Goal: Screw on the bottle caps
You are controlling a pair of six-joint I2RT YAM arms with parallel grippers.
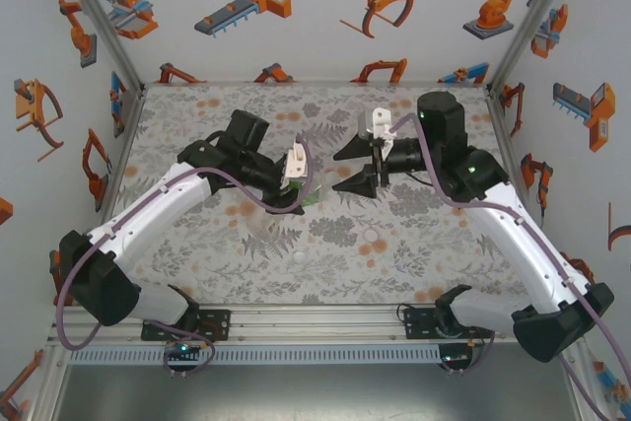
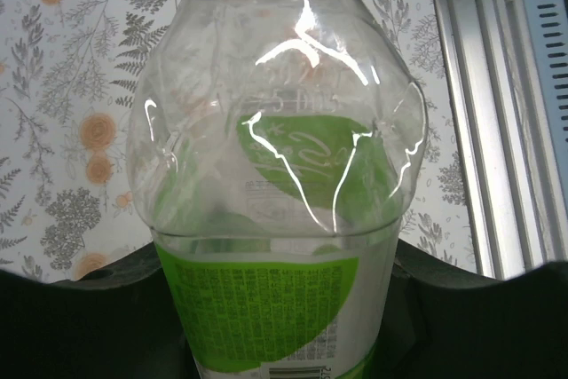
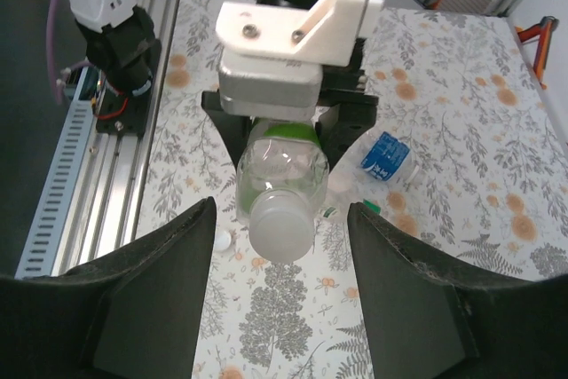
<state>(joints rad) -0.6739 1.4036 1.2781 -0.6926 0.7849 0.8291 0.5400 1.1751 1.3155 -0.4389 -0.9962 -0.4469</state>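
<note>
Floral tabletop (image 3: 461, 113) below. Nearest, at lower centre, the right gripper (image 3: 280, 246) stands open astride the white cap (image 3: 282, 230) at the mouth of the green-label bottle (image 3: 282, 161), which the left gripper (image 3: 286, 126) clamps. An off-centre pinch could cross-thread the cap or knock it off. Loose white cap (image 3: 222, 239) left and blue-label bottle (image 3: 386, 155) farther right, neither obstructing.

the bench (image 1: 394, 263) is white, printed with grey ferns and small orange flowers. the clear bottle (image 2: 275, 157) carries a bright green and white label (image 2: 257, 317) with fine print; its cap (image 3: 282, 230) is milky white. the second bottle (image 3: 386, 155) has a blue label with white lettering. the walls (image 1: 296, 46) are white with orange, blue and grey robot drawings. the arms (image 1: 168, 199) are white and black, with purple cables (image 1: 59, 308).
</note>
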